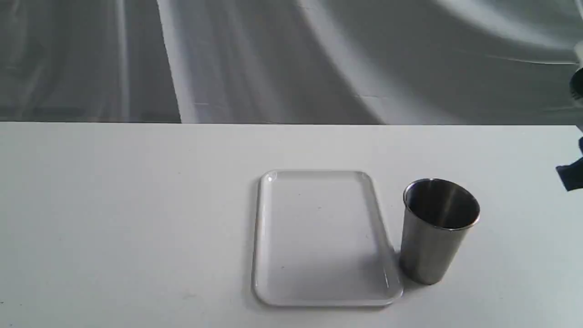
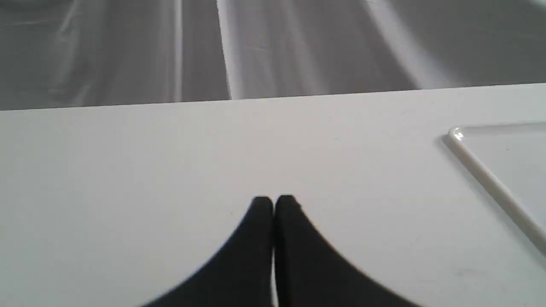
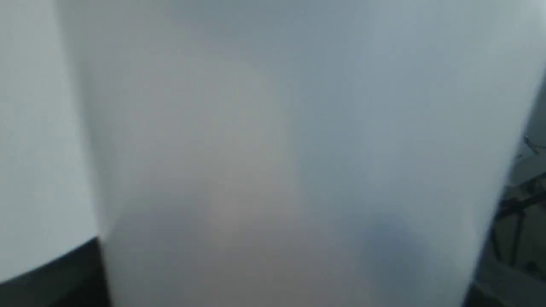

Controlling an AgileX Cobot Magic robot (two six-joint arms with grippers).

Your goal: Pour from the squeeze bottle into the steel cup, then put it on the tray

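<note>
Spillage is judged the chief hazard. The squeeze bottle (image 3: 281,162) is seen only in the right wrist view, as a blurred whitish wall filling the frame. It is absent from the exterior view, so it would have to be carried some way to the steel cup (image 1: 439,232). If the nozzle were tilted before it is over the rim, liquid would be lost onto the table (image 1: 114,218) or the tray (image 1: 319,237). The cup (narrow at the base, upright just beside the tray's right rim) could be toppled by a knock from the bottle.

The right pincer is partly closed; a grip on the bottle is only presumed. The left pincer (image 2: 274,202) is drawn together with nothing between its 2 fingers, over bare table apart from the tray.

No liquid is seen in the cup and nothing lies on the tray. Only a faint warm tinge is seen in the bottle, and its fill level cannot be read.
</note>
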